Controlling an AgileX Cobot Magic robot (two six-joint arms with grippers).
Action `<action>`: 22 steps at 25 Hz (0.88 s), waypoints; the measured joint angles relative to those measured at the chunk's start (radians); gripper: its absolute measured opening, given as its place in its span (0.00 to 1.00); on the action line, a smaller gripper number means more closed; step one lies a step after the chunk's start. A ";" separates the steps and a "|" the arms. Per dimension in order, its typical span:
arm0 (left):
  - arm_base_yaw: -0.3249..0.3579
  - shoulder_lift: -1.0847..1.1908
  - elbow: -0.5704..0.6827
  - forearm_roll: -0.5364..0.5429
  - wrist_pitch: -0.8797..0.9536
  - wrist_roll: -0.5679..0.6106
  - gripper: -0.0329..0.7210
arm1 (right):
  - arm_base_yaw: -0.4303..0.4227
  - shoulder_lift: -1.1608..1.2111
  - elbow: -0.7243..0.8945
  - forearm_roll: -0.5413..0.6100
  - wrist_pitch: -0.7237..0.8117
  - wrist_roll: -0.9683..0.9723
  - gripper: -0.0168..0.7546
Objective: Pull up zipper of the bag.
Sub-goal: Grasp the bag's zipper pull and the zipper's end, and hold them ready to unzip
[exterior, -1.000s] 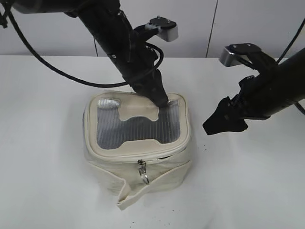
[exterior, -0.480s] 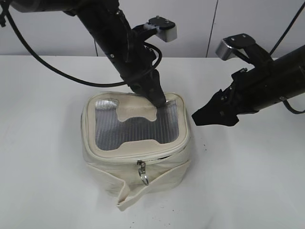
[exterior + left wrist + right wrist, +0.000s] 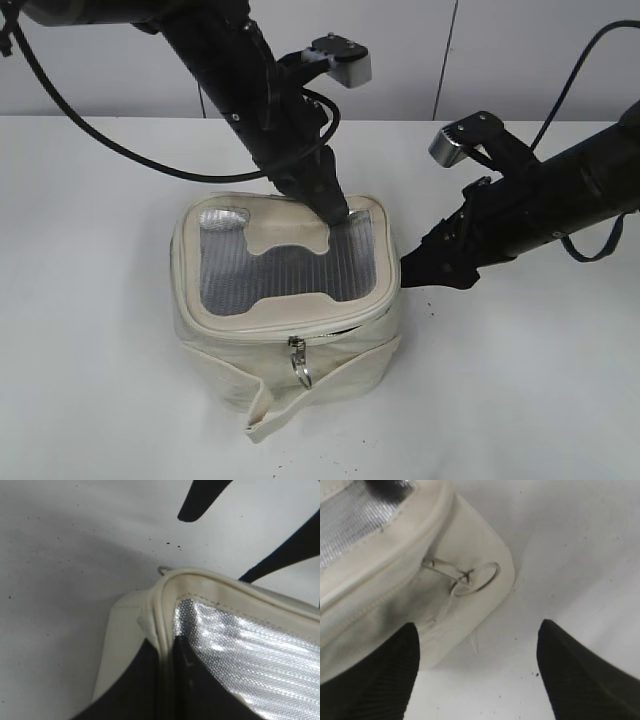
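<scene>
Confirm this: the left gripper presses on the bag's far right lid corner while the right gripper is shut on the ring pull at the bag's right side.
Not quite. The right gripper is open and not holding the ring pull: the right wrist view shows the pull free ahead of its spread fingers. The left gripper does press on the bag.

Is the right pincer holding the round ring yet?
No, the right pincer is open, and the ring hangs free ahead of its tips.

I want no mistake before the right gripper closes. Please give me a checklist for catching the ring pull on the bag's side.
1. Right gripper open: ok.
2. Ring pull in right wrist view: ok.
3. Ring between the fingers: not ok, it lies ahead of the tips.
4. Left gripper on the bag lid corner: ok.
5. Left grip firm: cannot tell.
6. Front slider untouched: ok.
</scene>
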 joint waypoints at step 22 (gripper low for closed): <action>0.004 -0.003 0.005 0.003 0.009 -0.001 0.12 | -0.004 0.188 -0.100 0.217 0.154 -0.244 0.03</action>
